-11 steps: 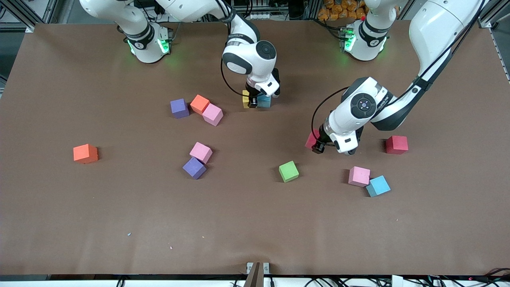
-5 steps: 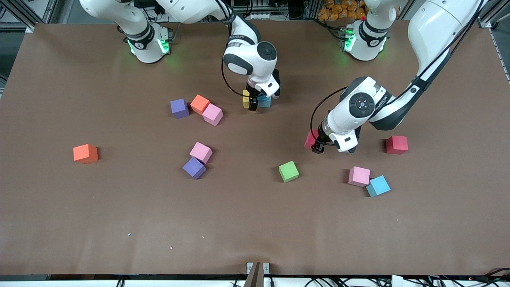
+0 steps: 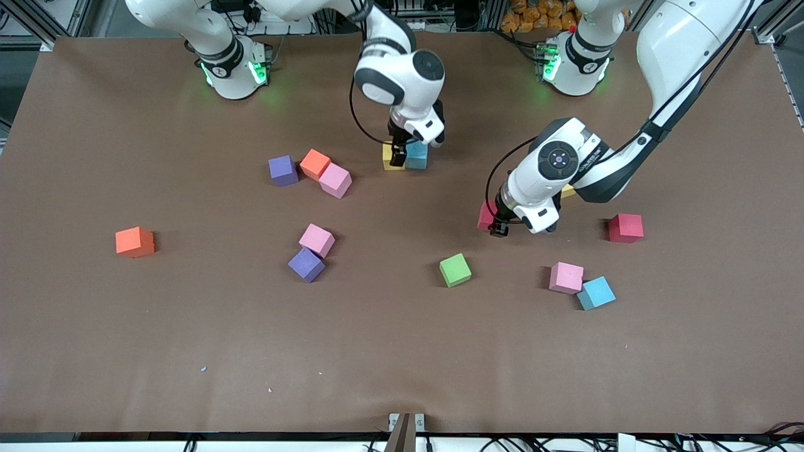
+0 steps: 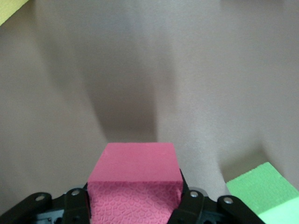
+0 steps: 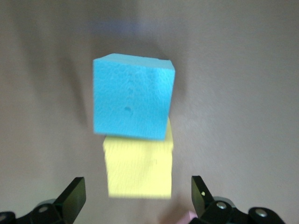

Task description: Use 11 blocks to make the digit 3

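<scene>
The right gripper (image 3: 402,150) hangs over a yellow block (image 3: 391,161) and a light blue block (image 3: 417,157), which sit side by side and touching on the table (image 3: 188,351); its fingers (image 5: 74,193) stand wide apart, holding nothing. The left gripper (image 3: 496,223) has its fingers (image 4: 77,205) clamped on a red block (image 4: 135,182), over the table near the green block (image 3: 455,270). Another red block (image 3: 625,227) lies toward the left arm's end. A pink block (image 3: 566,277) touches a second light blue block (image 3: 595,292), nearer the front camera.
</scene>
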`<state>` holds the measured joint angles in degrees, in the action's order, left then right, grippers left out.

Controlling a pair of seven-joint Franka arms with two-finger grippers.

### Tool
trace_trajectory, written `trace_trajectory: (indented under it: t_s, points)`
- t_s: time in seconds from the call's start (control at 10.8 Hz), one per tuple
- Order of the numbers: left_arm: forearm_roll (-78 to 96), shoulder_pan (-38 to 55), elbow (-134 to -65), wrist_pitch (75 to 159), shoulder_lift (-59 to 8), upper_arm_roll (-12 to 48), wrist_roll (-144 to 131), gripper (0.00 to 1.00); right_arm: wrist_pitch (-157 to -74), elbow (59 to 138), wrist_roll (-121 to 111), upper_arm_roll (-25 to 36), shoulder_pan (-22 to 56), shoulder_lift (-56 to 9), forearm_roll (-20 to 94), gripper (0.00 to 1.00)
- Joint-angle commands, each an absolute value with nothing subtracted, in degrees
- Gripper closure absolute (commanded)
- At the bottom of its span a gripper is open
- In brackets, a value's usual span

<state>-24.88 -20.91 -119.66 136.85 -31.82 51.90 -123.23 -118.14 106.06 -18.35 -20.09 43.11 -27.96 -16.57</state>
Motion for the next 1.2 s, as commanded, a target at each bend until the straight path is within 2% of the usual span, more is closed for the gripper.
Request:
trace_trajectory:
  t_s: [0.0,0.28,0.56,0.83,1.11]
  points:
    - [-26.7,-19.7,-121.2,137.6,-31.0,52.1,-129.3,0.78,-115.5,107.8,-17.8,-20.9,41.1,-21.1,-12.4,0.00]
    - [-32.8,-17.1,-125.5,141.4,-30.5,52.5,-141.2,0.78,-116.9,112.1,-11.5,-15.0,40.7,-15.7,-12.2,0.00]
    - [-34.6,-10.5,-126.2,142.6,-30.6,52.5,-151.8,0.78,-125.5,118.6,6.4,-11.7,40.6,-13.2,-10.1,0.00]
    - [-34.6,-6.3,-126.3,142.8,-31.0,52.5,-157.7,0.78,-135.8,126.6,14.4,-8.7,40.6,-10.9,-9.9,0.00]
    - [-34.6,-4.6,-127.3,143.9,-31.2,52.4,-161.5,0.78,-136.4,128.4,13.7,-6.1,40.6,-8.2,-9.8,0.00]
